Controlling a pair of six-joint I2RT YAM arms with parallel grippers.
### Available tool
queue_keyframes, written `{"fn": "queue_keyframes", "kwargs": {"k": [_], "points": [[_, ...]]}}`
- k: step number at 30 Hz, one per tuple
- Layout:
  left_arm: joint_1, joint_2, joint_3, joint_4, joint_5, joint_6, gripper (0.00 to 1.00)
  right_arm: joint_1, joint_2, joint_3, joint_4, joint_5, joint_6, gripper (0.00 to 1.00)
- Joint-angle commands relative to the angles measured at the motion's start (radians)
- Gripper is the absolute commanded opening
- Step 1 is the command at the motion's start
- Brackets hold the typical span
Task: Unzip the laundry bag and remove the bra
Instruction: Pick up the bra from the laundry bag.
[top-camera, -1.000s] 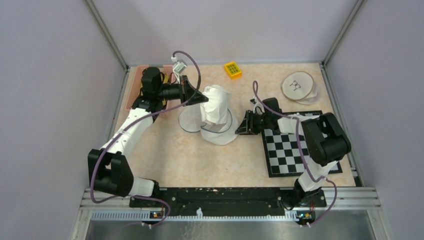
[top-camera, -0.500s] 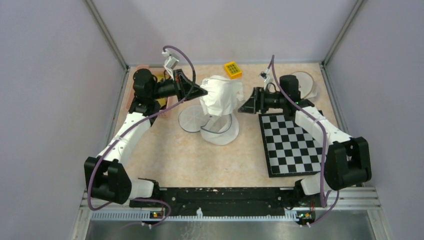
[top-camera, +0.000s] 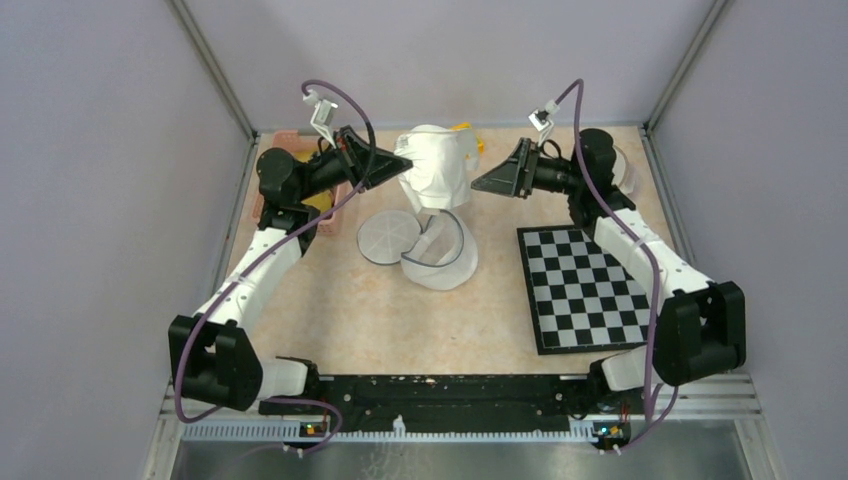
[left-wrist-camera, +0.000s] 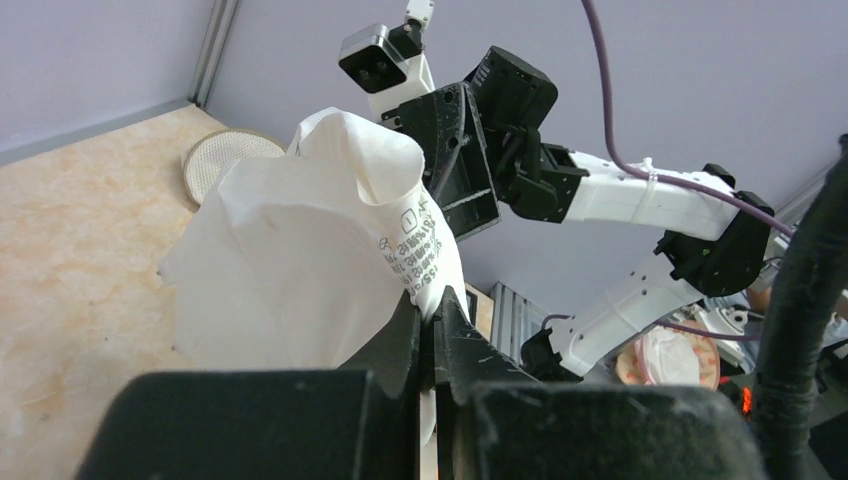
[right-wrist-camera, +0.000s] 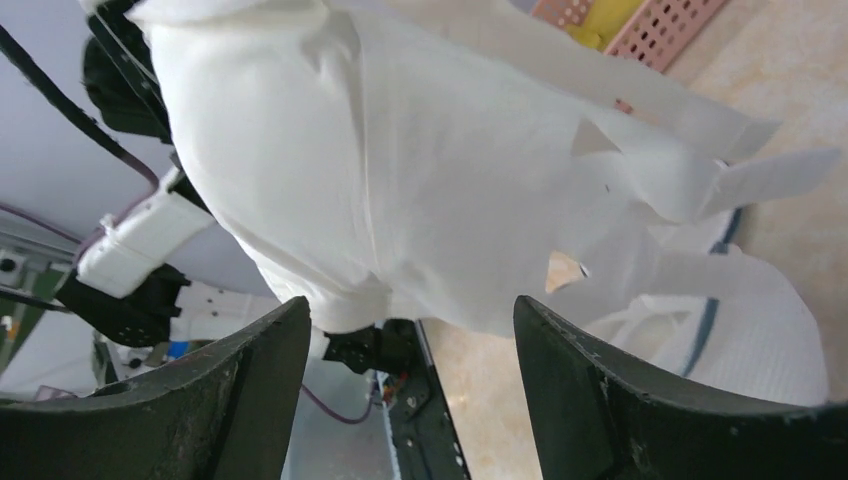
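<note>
Okay, bra (top-camera: 438, 170) is up in the air, bunched, straight above the far edge of the laundry bag (top-camera: 440, 265). The bag lies unzipped on the desk (top-camera: 340, 310), and its round lid flap (top-camera: 385, 238) is folded out on the left-arm side.

Left gripper (top-camera: 405, 166) has its fingers (left-wrist-camera: 432, 335) pinched tight on the bra, on the cloth next to the care label, and holds it above the bag. Right gripper (top-camera: 478, 183) is somewhat lower over the bag, on the opposite side of the bra. Its fingers (right-wrist-camera: 250, 390) are spread wide with nothing in them. From the right wrist view the white cloth fills the gap ahead of them, close, but I can't tell whether it touches.

Key relation: the bra's long axis runs roughly vertical, from the bunched top down towards the bag mouth. A thin tail hangs low over the bag. Can't tell whether that tail is clear of the mesh or caught inside.

The right arm is the free one and the nearer one for a second grip, and the bra lies dead ahead of its open fingers. My read: the zipper step is done and removal is nearly done. What remains is getting the tail fully out of the bag.

Risk: the tail snags and drags the bag up.
</note>
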Motion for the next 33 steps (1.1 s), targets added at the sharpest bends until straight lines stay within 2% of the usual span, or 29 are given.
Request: {"fn": "queue_keyframes", "kwargs": {"k": [1,6,7,10,12,14,18,20,23,25,26,27,31,32,33], "points": [[0.006,-0.026,-0.008,0.103,-0.034,-0.067,0.00,0.030,0.069,0.071,0.261,-0.019,0.247,0.74],[0.006,-0.025,-0.013,0.112,-0.031,-0.070,0.00,0.087,0.108,0.074,0.363,-0.023,0.327,0.73],[0.006,-0.026,-0.014,0.113,-0.031,-0.069,0.00,0.095,0.110,0.073,0.383,-0.025,0.336,0.70],[0.006,-0.030,-0.022,0.108,-0.032,-0.053,0.00,0.101,0.108,0.072,0.438,-0.025,0.363,0.54],[0.007,-0.037,-0.033,0.097,-0.032,-0.028,0.00,0.095,0.101,0.076,0.433,-0.028,0.352,0.38],[0.009,-0.045,-0.041,0.066,-0.037,0.004,0.00,0.086,0.087,0.077,0.401,-0.022,0.319,0.22],[0.017,-0.076,-0.048,-0.100,-0.090,0.157,0.00,0.060,0.059,0.082,0.316,-0.021,0.249,0.00],[0.020,-0.095,-0.045,-0.215,-0.129,0.239,0.03,0.049,0.048,0.102,0.235,-0.021,0.180,0.00],[0.021,-0.110,-0.036,-0.350,-0.144,0.369,0.12,0.040,0.036,0.176,0.009,-0.010,0.002,0.00],[0.022,-0.120,-0.012,-0.470,-0.153,0.478,0.22,0.039,0.031,0.235,-0.117,0.000,-0.113,0.00],[0.021,-0.123,0.004,-0.532,-0.152,0.537,0.31,0.039,0.031,0.263,-0.169,0.005,-0.164,0.00],[0.021,-0.126,0.024,-0.593,-0.152,0.592,0.47,0.040,0.031,0.288,-0.217,0.008,-0.211,0.00],[0.023,-0.140,0.129,-0.847,-0.159,0.850,0.88,0.039,0.041,0.410,-0.420,0.014,-0.392,0.00],[0.024,-0.146,0.149,-0.886,-0.155,0.911,0.97,0.039,0.042,0.440,-0.462,0.015,-0.437,0.00],[0.025,-0.149,0.175,-0.924,-0.144,0.988,0.99,0.040,0.043,0.472,-0.508,0.017,-0.483,0.00]]}}
